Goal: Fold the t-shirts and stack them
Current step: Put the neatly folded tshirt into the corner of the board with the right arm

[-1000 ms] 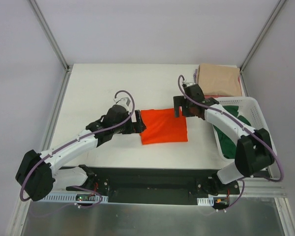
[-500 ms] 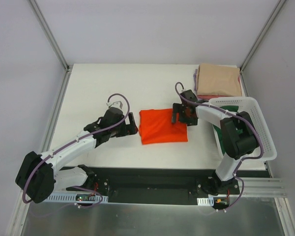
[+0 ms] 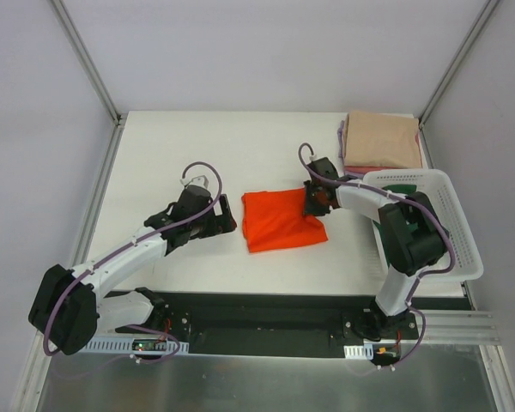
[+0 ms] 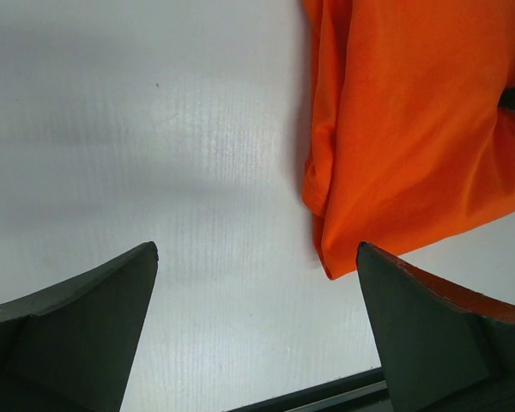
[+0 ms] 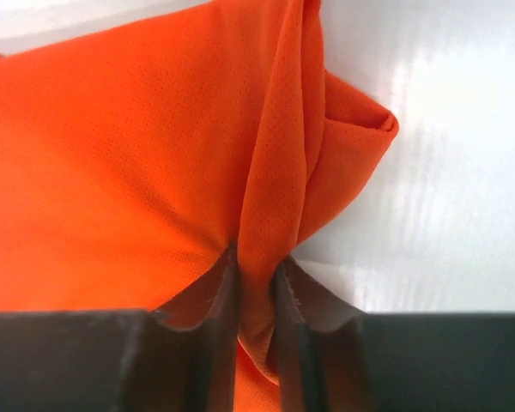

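A folded orange t-shirt (image 3: 279, 221) lies in the middle of the table. My right gripper (image 3: 312, 206) is shut on a pinched fold at its right edge; in the right wrist view the orange cloth (image 5: 154, 172) bunches up between the two fingers (image 5: 257, 262). My left gripper (image 3: 230, 221) stands open just left of the shirt, apart from it; the left wrist view shows bare table between its fingers and the orange shirt's corner (image 4: 395, 154) ahead to the right. A beige t-shirt (image 3: 382, 140) lies folded at the back right on pink and lilac cloth. A dark green t-shirt (image 3: 403, 189) lies in the basket.
A white slatted basket (image 3: 451, 219) stands at the right edge, close behind my right arm. The folded pile sits in the far right corner against the wall frame. A black base rail (image 3: 266, 313) runs along the near edge of the table.
My right gripper came down to the orange shirt's right edge and shut on a fold, rumpling that edge. My left gripper drew back slightly to the left, still open.
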`<state>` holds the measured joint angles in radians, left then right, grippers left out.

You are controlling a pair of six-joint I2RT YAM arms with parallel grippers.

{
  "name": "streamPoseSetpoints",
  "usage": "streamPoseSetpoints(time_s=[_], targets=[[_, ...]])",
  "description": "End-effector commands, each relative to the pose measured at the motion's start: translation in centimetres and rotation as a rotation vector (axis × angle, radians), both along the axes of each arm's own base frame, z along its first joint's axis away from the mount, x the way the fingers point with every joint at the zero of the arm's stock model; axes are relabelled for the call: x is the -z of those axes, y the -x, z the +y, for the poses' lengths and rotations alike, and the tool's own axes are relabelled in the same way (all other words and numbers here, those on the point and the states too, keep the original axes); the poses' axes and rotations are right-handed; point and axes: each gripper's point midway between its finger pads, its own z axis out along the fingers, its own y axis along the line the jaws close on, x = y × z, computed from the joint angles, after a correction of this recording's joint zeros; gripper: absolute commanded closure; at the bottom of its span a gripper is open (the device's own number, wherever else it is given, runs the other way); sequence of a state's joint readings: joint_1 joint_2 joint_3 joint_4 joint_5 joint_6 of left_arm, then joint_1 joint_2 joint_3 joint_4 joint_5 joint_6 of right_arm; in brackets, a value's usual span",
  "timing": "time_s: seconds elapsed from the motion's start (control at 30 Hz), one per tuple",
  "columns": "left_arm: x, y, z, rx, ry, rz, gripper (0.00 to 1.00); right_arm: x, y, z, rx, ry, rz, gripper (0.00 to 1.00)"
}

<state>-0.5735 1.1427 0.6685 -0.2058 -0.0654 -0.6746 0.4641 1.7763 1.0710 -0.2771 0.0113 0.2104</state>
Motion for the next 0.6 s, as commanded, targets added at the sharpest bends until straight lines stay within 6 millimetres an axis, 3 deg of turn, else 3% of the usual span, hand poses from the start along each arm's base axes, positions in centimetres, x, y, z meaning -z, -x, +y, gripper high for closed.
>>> streamPoseSetpoints(time_s=[0.0,0.1,0.23,0.37,0.57], targets=[[0.6,-0.1,1.4,-0.059,-0.021,0.024,0.01,1.5,1.6,2.2,-0.191,0.025,0.061,0.88],[0.7,-0.1,2.1,-0.084,-0.021,0.028,0.01,-0.7,-0.4,3.1,-0.267,0.040,-0.024,1.00],[0.7,-0.1,3.5,-0.123,-0.035,0.021,0.01,-4.9,-4.3,2.5,-0.367,0.177,-0.218,0.99],[0.7,-0.2,5.0,-0.174,-0.065,0.010,0.01,-9.9,-8.3,0.0,-0.334,0.391,-0.374,1.00],[0.3,-0.3,6.9,-0.235,-0.099,-0.023,0.01,-15.3,-11.7,-4.7,-0.145,0.677,-0.523,1.00]])
